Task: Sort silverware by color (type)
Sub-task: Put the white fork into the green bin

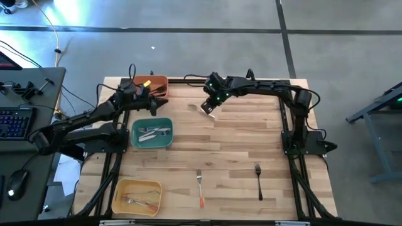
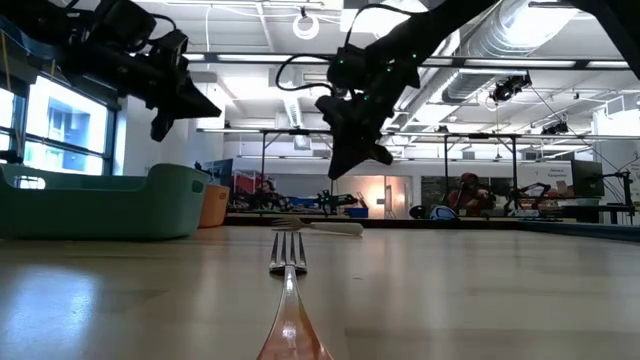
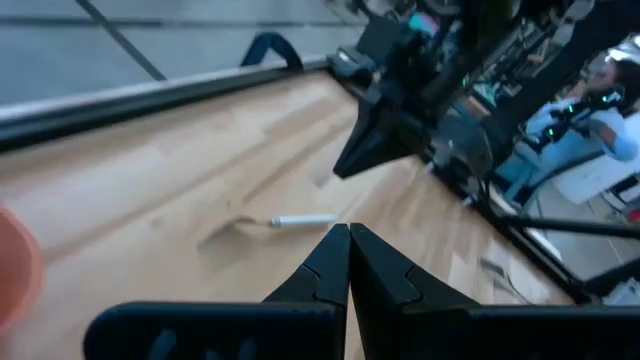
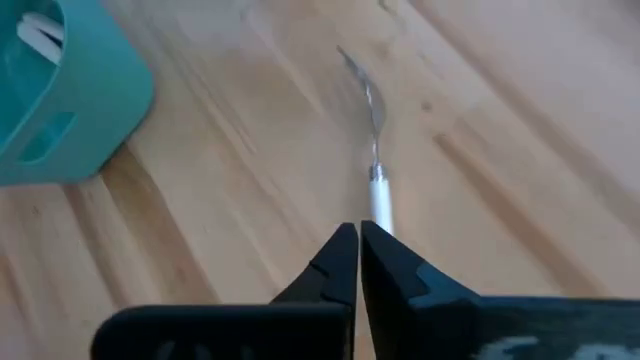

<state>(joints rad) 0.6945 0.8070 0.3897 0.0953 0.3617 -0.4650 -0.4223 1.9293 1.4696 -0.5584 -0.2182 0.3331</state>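
While two forks lie near the front edge of the tabletop (image 1: pixel 239 141), an orange-handled fork (image 1: pixel 200 188) and, well apart to its right, a black fork (image 1: pixel 258 181), the sorting bins stand along the left side. Nearest is a yellow bin (image 1: pixel 118 196) holding orange-handled pieces; behind it, a teal bin (image 1: pixel 134 125) holds white-handled silverware (image 1: pixel 152 133); farthest back, an orange bin (image 1: pixel 157 80) sits at the rear corner. Above the rear centre, the right gripper (image 1: pixel 207 108) hovers with fingers closed and empty, just over a white-handled piece (image 4: pixel 372 130) lying flat on the wood. Beside the orange bin, the left gripper (image 1: pixel 164 103) hangs closed, holding nothing.
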